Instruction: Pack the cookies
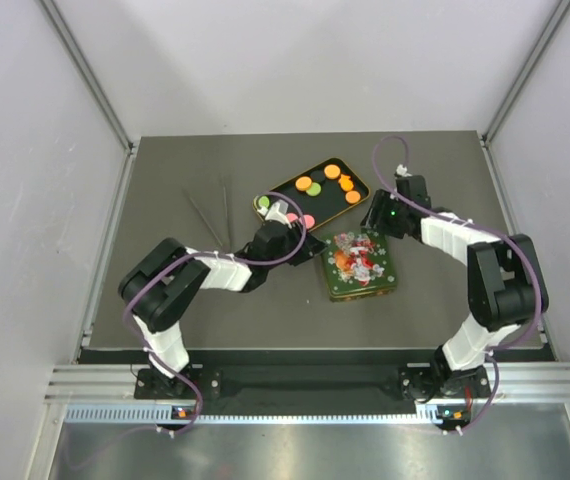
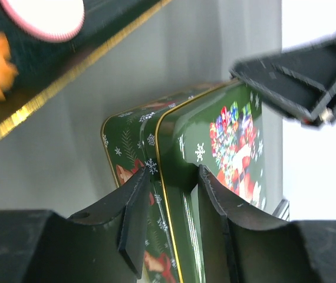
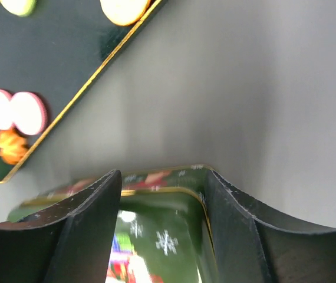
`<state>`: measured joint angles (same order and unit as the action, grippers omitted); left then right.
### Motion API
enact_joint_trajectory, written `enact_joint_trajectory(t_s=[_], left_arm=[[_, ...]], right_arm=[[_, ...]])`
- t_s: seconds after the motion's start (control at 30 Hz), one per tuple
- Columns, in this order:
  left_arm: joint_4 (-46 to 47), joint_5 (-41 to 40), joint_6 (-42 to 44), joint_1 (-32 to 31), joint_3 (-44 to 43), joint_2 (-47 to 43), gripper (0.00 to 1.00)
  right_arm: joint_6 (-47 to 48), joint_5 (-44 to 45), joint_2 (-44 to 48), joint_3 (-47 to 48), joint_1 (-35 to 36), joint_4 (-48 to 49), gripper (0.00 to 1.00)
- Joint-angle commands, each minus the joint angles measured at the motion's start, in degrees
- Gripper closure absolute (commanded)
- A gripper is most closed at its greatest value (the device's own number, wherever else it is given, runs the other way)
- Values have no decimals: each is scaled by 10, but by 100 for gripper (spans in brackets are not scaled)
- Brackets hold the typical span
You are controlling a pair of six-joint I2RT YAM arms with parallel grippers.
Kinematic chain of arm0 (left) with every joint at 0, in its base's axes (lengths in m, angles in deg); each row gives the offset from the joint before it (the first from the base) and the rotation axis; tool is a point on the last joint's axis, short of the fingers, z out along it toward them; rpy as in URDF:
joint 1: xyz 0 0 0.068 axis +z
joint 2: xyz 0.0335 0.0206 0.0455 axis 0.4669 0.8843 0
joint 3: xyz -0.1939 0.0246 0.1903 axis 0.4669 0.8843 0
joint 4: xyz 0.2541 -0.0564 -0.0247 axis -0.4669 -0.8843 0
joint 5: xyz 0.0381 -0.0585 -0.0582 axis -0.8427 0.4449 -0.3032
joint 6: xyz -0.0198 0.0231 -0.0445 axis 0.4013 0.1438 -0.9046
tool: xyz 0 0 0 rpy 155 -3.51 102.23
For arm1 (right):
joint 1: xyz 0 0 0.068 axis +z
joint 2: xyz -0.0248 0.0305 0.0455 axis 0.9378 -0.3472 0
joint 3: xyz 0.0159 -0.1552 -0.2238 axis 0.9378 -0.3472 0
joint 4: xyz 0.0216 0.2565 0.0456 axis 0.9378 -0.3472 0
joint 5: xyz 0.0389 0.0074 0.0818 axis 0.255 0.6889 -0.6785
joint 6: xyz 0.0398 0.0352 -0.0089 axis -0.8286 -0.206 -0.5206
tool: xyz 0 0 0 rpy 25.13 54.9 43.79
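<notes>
Cookies (image 1: 304,183) sitting in black tray (image 1: 327,203) toward far middle of tabletop, closed green tin (image 1: 363,268) just beside it at tabletop centre, lid still on. Looks like the lid-lifting step, with next move calling for working lid loose from its own tin without tipping. Left gripper (image 2: 174,174) clamped on lid's rim at far-left corner, forearm low and stretched from near-left; right gripper (image 3: 162,174) straddling far-right corner, jaws opening, no grip there, elbow folded at right.
</notes>
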<state>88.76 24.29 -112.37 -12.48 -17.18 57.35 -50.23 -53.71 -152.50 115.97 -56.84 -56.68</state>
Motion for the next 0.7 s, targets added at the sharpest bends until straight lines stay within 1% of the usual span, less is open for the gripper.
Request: enact_joint_trajectory(t_s=[0.0, 0.1, 0.17, 0.23, 0.27, 0.37, 0.43, 0.47, 0.57, 0.67], left_arm=[[-177, 20, 31, -49, 38, 10, 65], [-176, 19, 24, -59, 42, -6, 63], [-182, 16, 23, -62, 45, -23, 57], [-194, 6, 29, -61, 45, -37, 52], [-213, -5, 42, -57, 44, -54, 48], [-245, -13, 68, -41, 40, -92, 39], [-265, -13, 91, -28, 31, -121, 37], [-286, -12, 100, -24, 25, -130, 36], [-331, -6, 133, -12, 1, -156, 36], [-346, 13, 159, 9, -21, -164, 34]], right_arm=[[32, -18, -36, 55, 46, -45, 41], [46, -28, -55, 100, 73, -58, 40], [56, -21, -63, 134, 89, -71, 38], [60, -7, -65, 153, 89, -90, 35], [62, 2, -62, 168, 84, -97, 35], [61, 32, -36, 188, 64, -118, 27], [57, 41, -18, 194, 43, -126, 23], [55, 45, 0, 196, 36, -131, 19], [52, 73, 40, 194, 17, -152, 15], [39, 78, 86, 165, 3, -157, 12]])
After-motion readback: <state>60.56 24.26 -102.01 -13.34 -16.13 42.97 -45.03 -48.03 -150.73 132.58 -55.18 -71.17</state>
